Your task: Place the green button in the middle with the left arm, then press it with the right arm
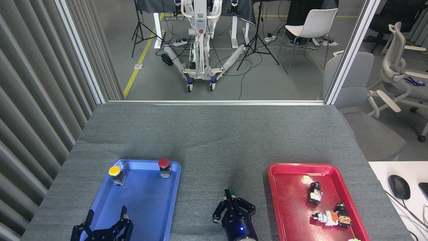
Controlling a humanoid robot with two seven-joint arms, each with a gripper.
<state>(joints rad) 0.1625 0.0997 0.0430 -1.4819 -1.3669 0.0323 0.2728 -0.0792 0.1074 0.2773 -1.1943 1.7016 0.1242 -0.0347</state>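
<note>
With the green button sitting on the grey tabletop cloth between the blue tray and red tray, I am judging the pressing step in hand. My right gripper, fingers pinched together, is covering its cap; next calls for opening and backing away. My left gripper is hanging spread wide over the blue tray. No lettering is reading clearly.

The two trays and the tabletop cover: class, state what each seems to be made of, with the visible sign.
Blue tray: probably moulded plastic, smooth and slightly glossy, with rounded corners and soft reflections.
Red tray: likely the same plastic, with a bright glare patch near its far end.
Tabletop cover: looks like grey felt or woven cloth, matte and finely speckled, no shine.
</note>
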